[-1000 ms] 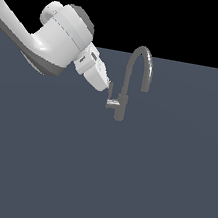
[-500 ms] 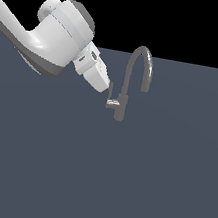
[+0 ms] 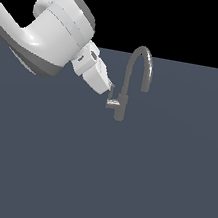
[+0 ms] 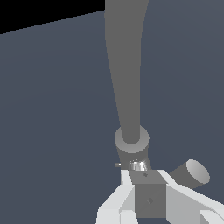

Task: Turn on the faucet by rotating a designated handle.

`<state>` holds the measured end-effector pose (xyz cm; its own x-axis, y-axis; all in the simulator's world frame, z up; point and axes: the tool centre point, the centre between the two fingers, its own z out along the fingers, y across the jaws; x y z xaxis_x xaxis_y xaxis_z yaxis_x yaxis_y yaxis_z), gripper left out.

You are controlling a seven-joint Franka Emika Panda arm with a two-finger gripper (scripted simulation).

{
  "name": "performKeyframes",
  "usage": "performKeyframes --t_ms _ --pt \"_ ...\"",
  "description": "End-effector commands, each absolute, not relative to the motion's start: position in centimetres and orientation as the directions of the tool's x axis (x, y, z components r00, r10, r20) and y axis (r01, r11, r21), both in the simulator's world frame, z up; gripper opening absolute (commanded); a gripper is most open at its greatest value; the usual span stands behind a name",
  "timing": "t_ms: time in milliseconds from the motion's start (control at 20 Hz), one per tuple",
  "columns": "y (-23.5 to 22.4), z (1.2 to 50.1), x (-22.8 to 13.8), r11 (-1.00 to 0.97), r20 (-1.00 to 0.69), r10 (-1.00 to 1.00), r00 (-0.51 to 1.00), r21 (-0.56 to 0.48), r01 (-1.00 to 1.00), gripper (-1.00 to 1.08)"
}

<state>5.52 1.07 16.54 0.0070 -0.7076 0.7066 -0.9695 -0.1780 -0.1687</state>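
The faucet is a gray gooseneck tap with a tall arched spout on a short thick body. Its handle is a light stub with a thin lever, jutting from the body toward the exterior view's left. In the wrist view a silvery bit of the handle shows just beyond the fingertips. My gripper reaches down from the exterior view's left and its tip rests right at the handle. My gripper looks shut, with the gray pads together and nothing held between them.
A flat dark blue-gray surface stretches all around the faucet. The thick white arm fills the exterior view's upper left. A short gray cylinder sticks out from the faucet body beside the fingers.
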Motion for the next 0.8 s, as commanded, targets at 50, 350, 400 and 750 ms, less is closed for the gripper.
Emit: performKeyframes --t_ms 50,350,400,750 --pt "0.9 16.2 4.9 -0.177 0.707 -0.708 0.007 -0.167 -0.97 -1.0" --pt "0.3 15.6 3.0 -0.174 0.707 -0.707 0.005 -0.168 -0.97 -1.0" --pt "0.2 15.5 2.7 -0.173 0.707 -0.707 0.004 -0.168 -0.97 -1.0" --pt "-0.5 14.9 0.7 -0.169 0.707 -0.707 0.0 -0.169 -0.971 -1.0"
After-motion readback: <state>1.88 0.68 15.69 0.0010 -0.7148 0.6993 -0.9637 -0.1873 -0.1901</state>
